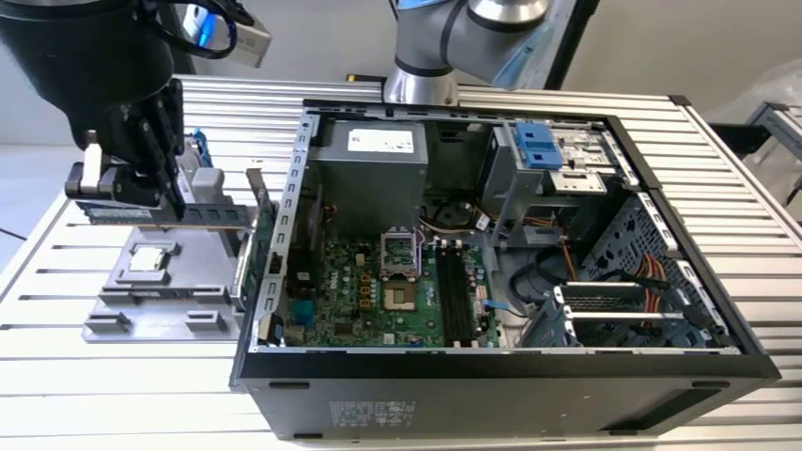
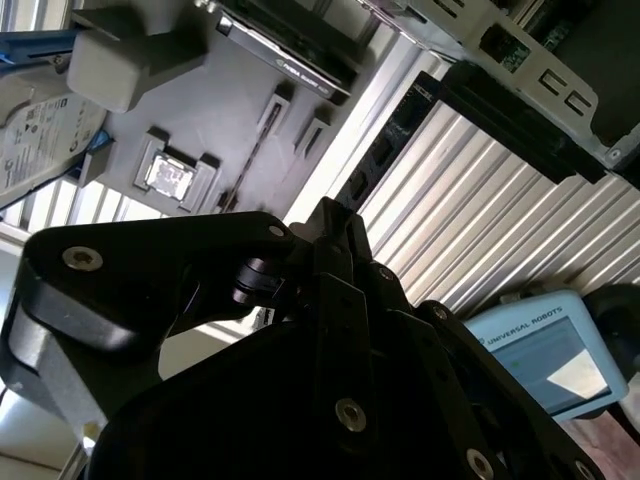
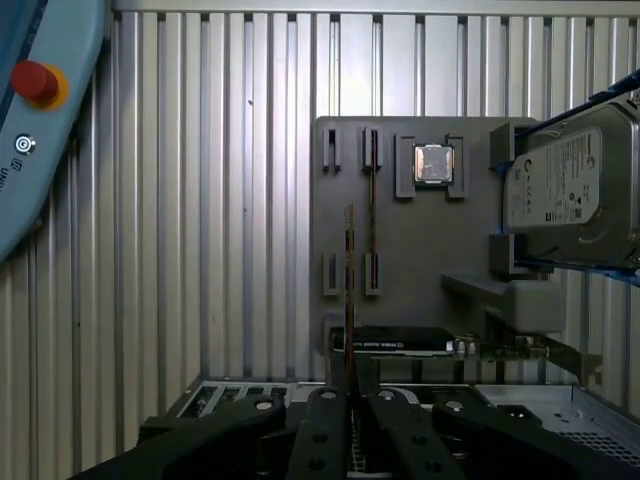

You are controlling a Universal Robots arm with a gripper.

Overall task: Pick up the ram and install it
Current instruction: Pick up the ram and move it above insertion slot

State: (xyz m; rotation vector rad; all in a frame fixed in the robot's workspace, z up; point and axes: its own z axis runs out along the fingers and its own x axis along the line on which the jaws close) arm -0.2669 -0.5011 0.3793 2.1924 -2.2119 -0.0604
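My gripper [image 1: 148, 209] hangs above the grey parts holder [image 1: 119, 315] at the exterior view's left, outside the open computer case [image 1: 501, 366]. It is shut on the ram [image 1: 207, 216], a thin green stick that lies level and clear of the holder. In the first wrist view the ram [image 3: 349, 290] shows edge-on, running out from between the black fingers [image 3: 322, 420] of the gripper [image 3: 350, 392], beside a narrow slot [image 3: 372, 210] in the holder [image 3: 400, 260]. The motherboard's long black memory slots [image 1: 457, 303] lie inside the case.
On the holder sit a small square silver processor [image 3: 433, 165], a silver hard drive in a blue frame [image 3: 570, 190] and a dark card [image 3: 395, 342]. The case wall [image 1: 282, 216] stands between holder and motherboard. A pendant with a red button [image 3: 35, 82] lies nearby.
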